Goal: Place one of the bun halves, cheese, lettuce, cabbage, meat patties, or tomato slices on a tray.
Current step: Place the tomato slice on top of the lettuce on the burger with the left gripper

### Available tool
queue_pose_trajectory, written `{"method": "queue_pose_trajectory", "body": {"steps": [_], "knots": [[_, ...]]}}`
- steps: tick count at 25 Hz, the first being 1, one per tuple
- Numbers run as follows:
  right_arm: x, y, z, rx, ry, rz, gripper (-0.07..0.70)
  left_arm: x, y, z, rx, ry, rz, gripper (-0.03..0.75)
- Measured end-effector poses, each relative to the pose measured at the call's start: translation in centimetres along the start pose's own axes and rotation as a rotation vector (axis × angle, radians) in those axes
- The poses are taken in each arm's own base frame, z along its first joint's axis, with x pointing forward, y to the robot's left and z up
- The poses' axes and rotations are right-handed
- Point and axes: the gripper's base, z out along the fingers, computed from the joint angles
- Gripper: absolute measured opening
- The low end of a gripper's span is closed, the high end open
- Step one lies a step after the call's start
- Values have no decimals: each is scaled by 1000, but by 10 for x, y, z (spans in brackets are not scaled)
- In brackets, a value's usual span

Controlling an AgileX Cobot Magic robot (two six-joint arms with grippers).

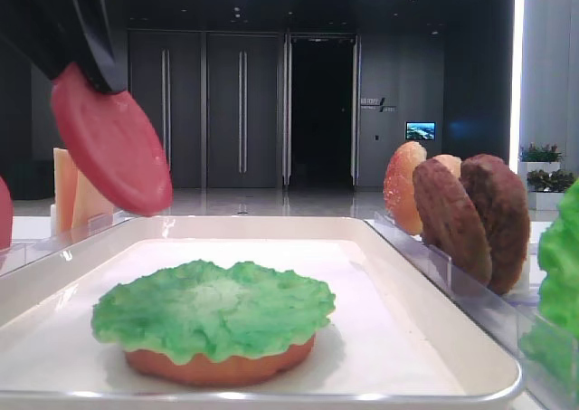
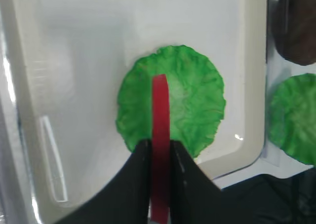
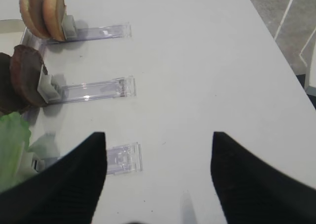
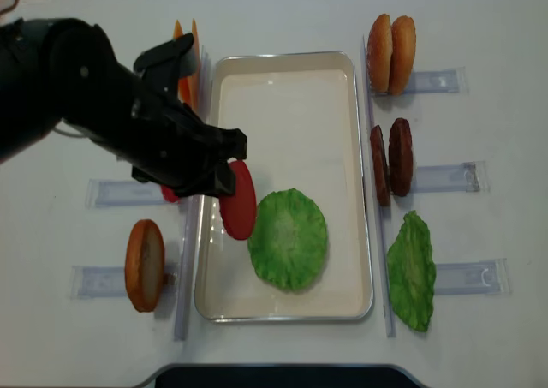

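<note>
My left gripper [image 4: 224, 176] is shut on a red tomato slice [image 4: 238, 201], gripping it edge-on above the left side of the white tray [image 4: 282, 58]. In the left wrist view the tomato slice [image 2: 160, 105] stands between the black fingers of the left gripper [image 2: 159, 142], over the lettuce [image 2: 192, 105]. That lettuce leaf [image 4: 288, 238] lies in the tray on a bun half [image 1: 222, 369]. The tomato slice [image 1: 113, 143] hangs tilted, clear of the tray [image 1: 271, 222]. My right gripper [image 3: 159, 134] is open over bare table with nothing between its fingers.
Clear racks flank the tray. On the right stand bun halves [image 4: 391, 54], meat patties [image 4: 390, 161] and another lettuce leaf [image 4: 412, 270]. On the left are cheese slices [image 4: 187, 62] and a bun half [image 4: 145, 265].
</note>
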Motion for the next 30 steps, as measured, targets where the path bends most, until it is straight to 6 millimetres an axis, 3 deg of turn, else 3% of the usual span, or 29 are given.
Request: {"method": "queue_pose_trajectory", "body": {"steps": [13,22,30], "knots": [[0,0,0,0,0,0,462,12,-7,15,226,-30,6,60],[0,0,0,0,0,0,461,10,-7,16,234,-52,-1,60],[0,0,0,0,0,0,461,17,-13,41,208,13,22,58]]}}
